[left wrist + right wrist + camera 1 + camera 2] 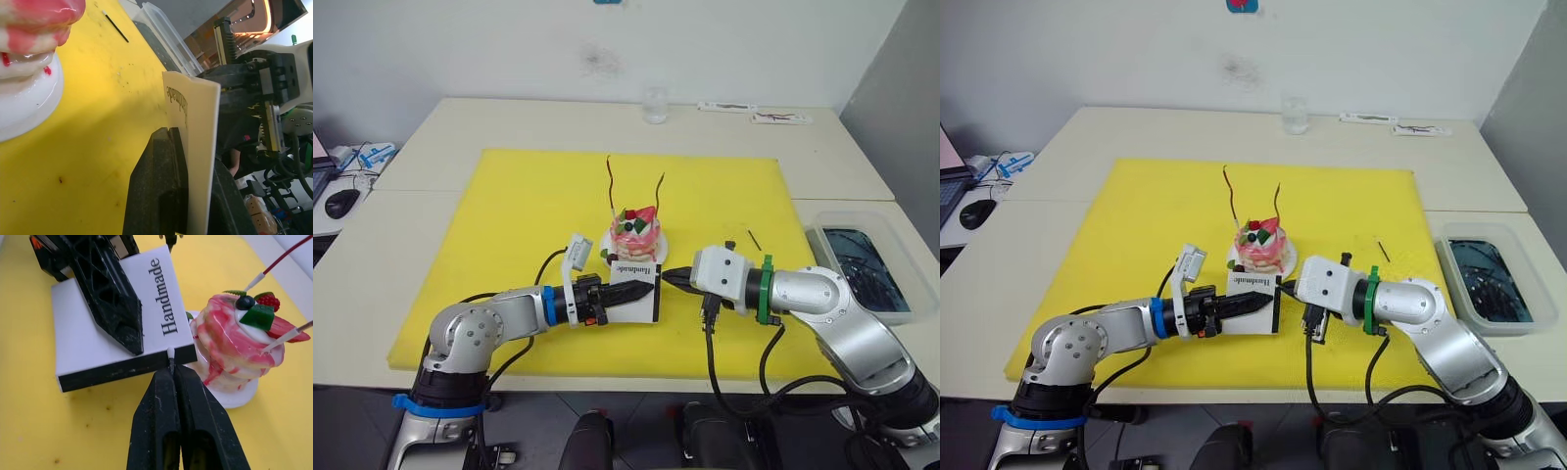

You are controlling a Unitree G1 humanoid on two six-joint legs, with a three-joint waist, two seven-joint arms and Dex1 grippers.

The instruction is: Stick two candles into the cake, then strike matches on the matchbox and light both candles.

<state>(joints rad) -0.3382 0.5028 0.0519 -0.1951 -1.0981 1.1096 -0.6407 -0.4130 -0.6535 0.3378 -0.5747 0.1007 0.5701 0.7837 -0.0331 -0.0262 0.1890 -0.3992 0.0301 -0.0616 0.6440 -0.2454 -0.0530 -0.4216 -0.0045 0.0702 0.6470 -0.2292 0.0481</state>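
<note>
Pale tables are carrying a yellow mat (pixel 509 225) in front of me, and on it the cake (pixel 638 233) is sitting on its small white plate, near the mat's middle. Both candles (pixel 611 186) are already standing in the cake, wavy and unlit as far as I can see, so I am judging the first part done and the lighting still ahead. Just in front of the cake my left pincer (pixel 641 292) is clamping the white matchbox (pixel 117 328), one finger on each broad face, with its black striking edge turned toward my other arm. My right pincer (pixel 172 363) is pinching a match (pixel 170 355) between fingers pressed together, its pale head touching that black edge or almost touching it. No flame is showing, so I am taking this as the first strike about to happen. A second match (pixel 755 240) is lying loose on the mat, to the right of the cake, near a clear tray (pixel 891 255).
</note>
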